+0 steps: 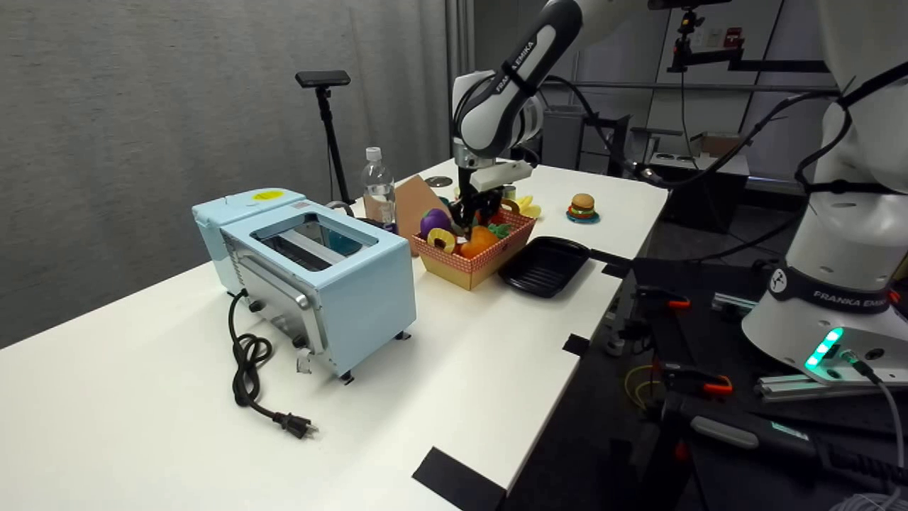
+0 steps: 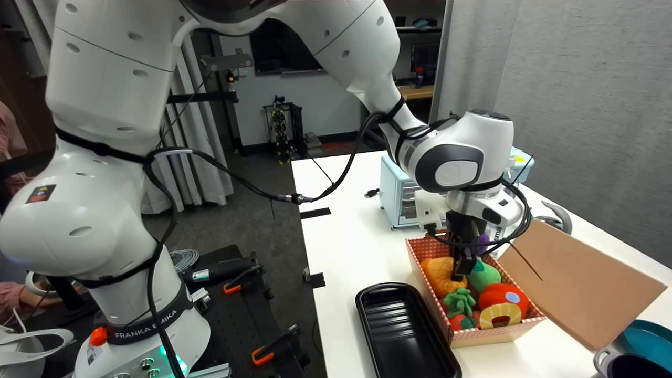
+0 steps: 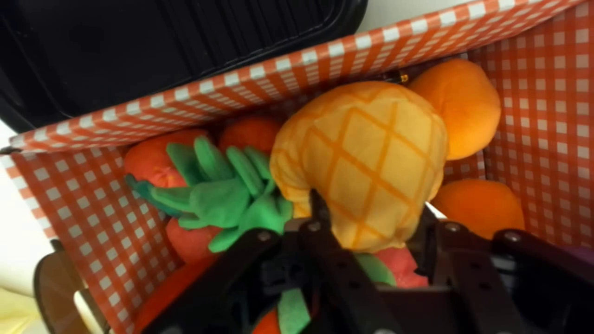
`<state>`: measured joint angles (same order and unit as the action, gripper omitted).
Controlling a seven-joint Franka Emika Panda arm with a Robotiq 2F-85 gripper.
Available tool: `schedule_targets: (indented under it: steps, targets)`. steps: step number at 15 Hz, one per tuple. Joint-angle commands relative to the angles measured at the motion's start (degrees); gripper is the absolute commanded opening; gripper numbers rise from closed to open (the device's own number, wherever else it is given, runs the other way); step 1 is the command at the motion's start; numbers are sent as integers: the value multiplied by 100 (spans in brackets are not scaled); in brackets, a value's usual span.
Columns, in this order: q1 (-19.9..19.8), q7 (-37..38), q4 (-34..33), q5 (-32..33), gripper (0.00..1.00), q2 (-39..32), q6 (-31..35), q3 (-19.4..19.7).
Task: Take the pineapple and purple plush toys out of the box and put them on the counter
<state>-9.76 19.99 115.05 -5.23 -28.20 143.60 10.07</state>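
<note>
The pineapple plush point(image 3: 366, 157) is yellow with an orange lattice and green leaves; it sits in the red-checked box point(image 3: 260, 72). It also shows in an exterior view point(image 2: 440, 274), partly behind my finger. My gripper point(image 3: 371, 208) points down into the box with a finger on each side of the pineapple's lower end. The left finger presses a fold into the fabric. The gripper also shows in both exterior views point(image 1: 469, 223) point(image 2: 462, 265). The purple plush point(image 1: 434, 222) lies at the box's oven end, mostly hidden by my gripper in an exterior view point(image 2: 483, 243).
Orange, red and green plush toys crowd the box. A black tray point(image 2: 401, 331) stands right beside it on the white counter point(image 1: 461, 355). A blue toaster oven point(image 1: 362, 277), a bottle point(image 1: 378, 188), a cardboard panel point(image 2: 583, 278) and a toy burger point(image 1: 582, 206) stand around.
</note>
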Motion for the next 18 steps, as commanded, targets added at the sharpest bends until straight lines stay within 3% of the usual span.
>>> schedule_targets:
  steps: [1, 2, 4, 12, 18]
  targets:
    - [8, -85, 89, -114, 12, 42, 114, 66]
    - [43, -58, 147, -84, 5, 93, 137, 79]
    - [137, -12, 370, -32, 1, 309, 245, 82]
    - [654, 133, 1545, 193, 3, 1585, 890, 35]
    - [777, 215, 2054, 298, 3, 2186, 958, -104]
